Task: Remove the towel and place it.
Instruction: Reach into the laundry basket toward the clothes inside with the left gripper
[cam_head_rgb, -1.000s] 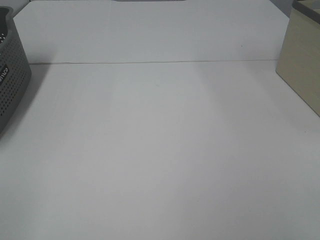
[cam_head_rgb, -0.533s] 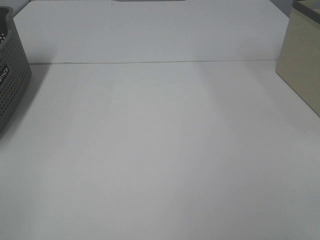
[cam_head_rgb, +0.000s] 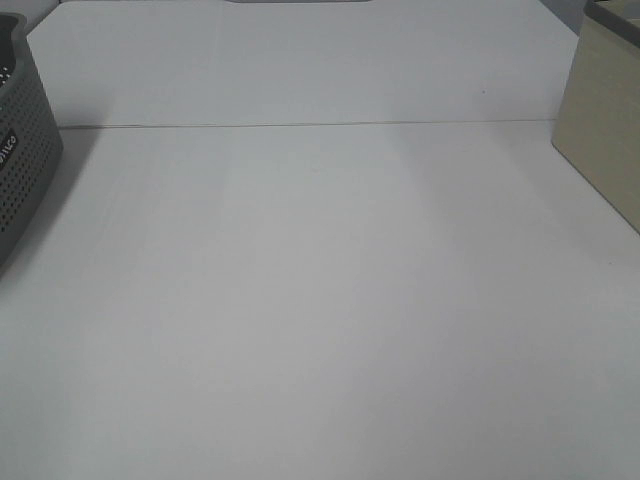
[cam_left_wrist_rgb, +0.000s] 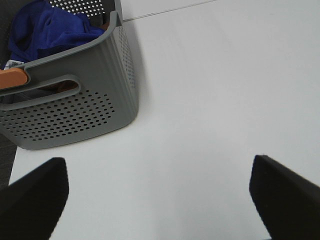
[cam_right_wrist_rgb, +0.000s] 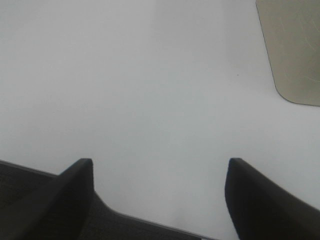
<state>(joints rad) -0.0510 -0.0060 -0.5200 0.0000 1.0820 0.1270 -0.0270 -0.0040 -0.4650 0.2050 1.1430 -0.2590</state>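
Observation:
The deep blue towel (cam_left_wrist_rgb: 42, 27) lies bunched inside a grey perforated basket (cam_left_wrist_rgb: 75, 107), seen in the left wrist view; a small white tag (cam_left_wrist_rgb: 12, 64) shows at its edge. My left gripper (cam_left_wrist_rgb: 159, 192) hovers open over the bare white table some way short of the basket, with nothing between its dark fingers (cam_left_wrist_rgb: 35, 192). My right gripper (cam_right_wrist_rgb: 159, 192) is also open and empty above the table near its front edge. Neither gripper shows in the high view, where only the basket (cam_head_rgb: 22, 150) side appears at the far left.
A beige box (cam_head_rgb: 602, 130) stands at the table's right edge, also seen as the beige box (cam_right_wrist_rgb: 294, 50) in the right wrist view. An orange object (cam_left_wrist_rgb: 12, 80) sits on the outside of the basket's rim. A seam (cam_head_rgb: 300, 125) crosses the white table.

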